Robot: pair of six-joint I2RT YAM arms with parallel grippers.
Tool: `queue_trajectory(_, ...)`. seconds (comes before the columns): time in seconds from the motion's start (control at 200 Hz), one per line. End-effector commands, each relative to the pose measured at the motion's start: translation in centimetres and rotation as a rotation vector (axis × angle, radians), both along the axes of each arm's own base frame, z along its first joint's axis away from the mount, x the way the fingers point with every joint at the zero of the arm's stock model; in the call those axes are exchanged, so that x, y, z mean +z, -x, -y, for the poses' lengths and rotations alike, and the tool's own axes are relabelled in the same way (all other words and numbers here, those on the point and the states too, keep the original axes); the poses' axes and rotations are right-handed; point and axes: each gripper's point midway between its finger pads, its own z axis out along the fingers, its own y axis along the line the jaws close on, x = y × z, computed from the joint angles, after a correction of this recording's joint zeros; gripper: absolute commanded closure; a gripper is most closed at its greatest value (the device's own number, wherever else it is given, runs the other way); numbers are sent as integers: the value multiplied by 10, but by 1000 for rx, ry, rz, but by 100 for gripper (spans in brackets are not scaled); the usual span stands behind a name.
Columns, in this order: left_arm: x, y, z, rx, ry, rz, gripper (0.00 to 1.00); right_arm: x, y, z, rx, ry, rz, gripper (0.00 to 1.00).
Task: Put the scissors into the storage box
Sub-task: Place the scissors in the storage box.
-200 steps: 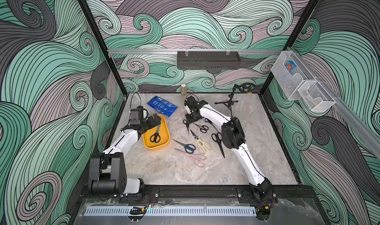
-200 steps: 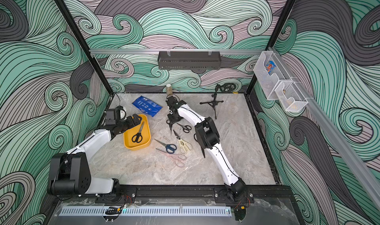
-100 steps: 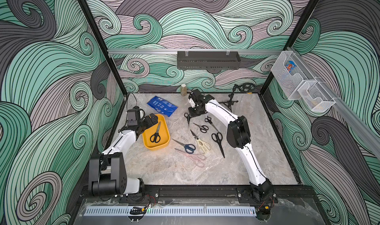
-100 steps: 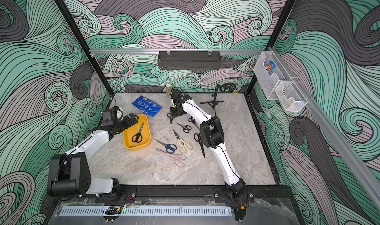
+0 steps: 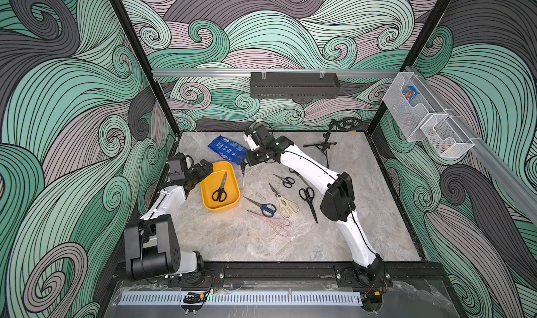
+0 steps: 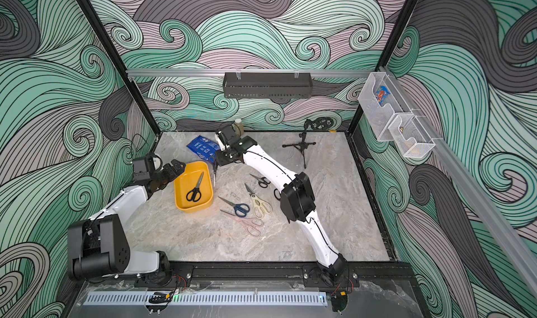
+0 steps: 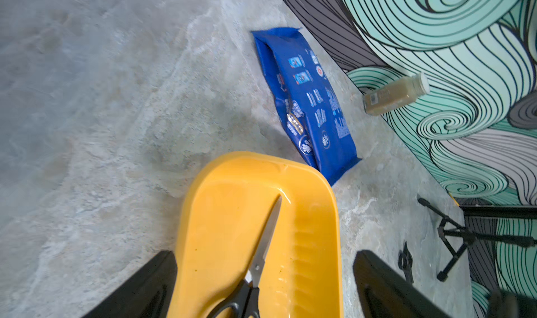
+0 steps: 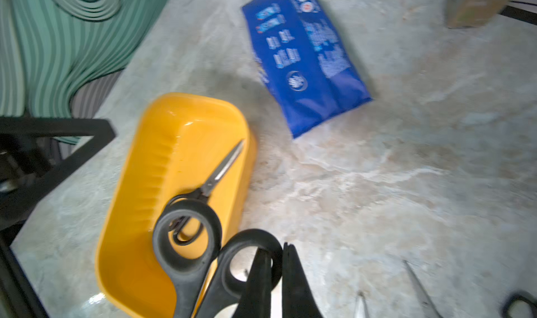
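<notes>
The scissors [image 8: 187, 284], one black-handled pair, are hanging blades-down from the right gripper [image 8: 276, 261], its jaws pinching a handle loop, just beside the storage box [image 5: 220, 210] toward the worktop's [image 5: 232, 244] left edge. Swinging on that thin hold, they are probably risking landing outside the rim. The right arm [image 5: 308, 168] is stretching across toward the far left corner. The left gripper [image 5: 205, 170] is hovering wide-open at the box.

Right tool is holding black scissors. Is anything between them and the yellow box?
Nothing visible. The scissors hang point down from the right tool, just beside the box at its far corner. The blue packet lies behind them, off that path. The left tool stands open at the box's opposite side; one pair lies inside.
</notes>
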Motion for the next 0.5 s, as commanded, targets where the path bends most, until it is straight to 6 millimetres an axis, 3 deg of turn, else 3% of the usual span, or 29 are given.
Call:
queue_trajectory(0.0,10,2,-20,65,-8,26,1,8,11,-38,21,-70,48,100)
queue_trajectory(0.125,8,7,-42,129,-14,17,1,-9,29,-68,59,-76,55,100)
queue_trajectory(0.27,4,7,-44,133,4,8,1,-36,36,-87,53,-53,54,100)
queue_trajectory(0.495,2,7,-42,126,19,10,1,-68,22,-92,-17,-27,51,100)
